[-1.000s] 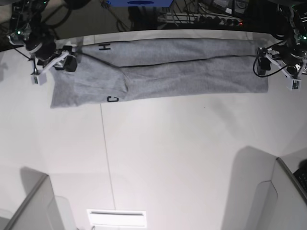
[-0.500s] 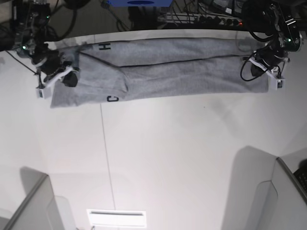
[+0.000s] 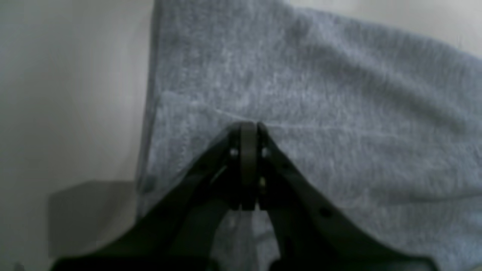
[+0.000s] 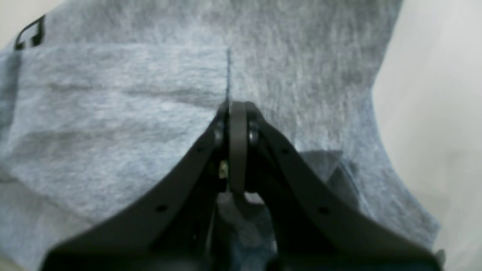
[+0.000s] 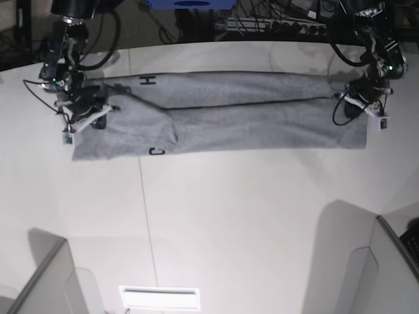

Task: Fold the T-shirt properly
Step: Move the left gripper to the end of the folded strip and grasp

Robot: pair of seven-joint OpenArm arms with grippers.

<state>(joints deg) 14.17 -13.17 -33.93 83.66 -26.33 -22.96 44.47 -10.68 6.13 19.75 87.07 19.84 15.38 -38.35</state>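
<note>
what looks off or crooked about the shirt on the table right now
Nothing is damaged. The T-shirt lies as a long band, but its near edge is uneven: the lettered end hangs lower than the rest.

Both arms moved onto the T-shirt (image 5: pixel 249 111), jaws now closed.

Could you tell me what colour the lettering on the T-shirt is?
Black, on the heather-grey T-shirt; clearest in the base view.
</note>
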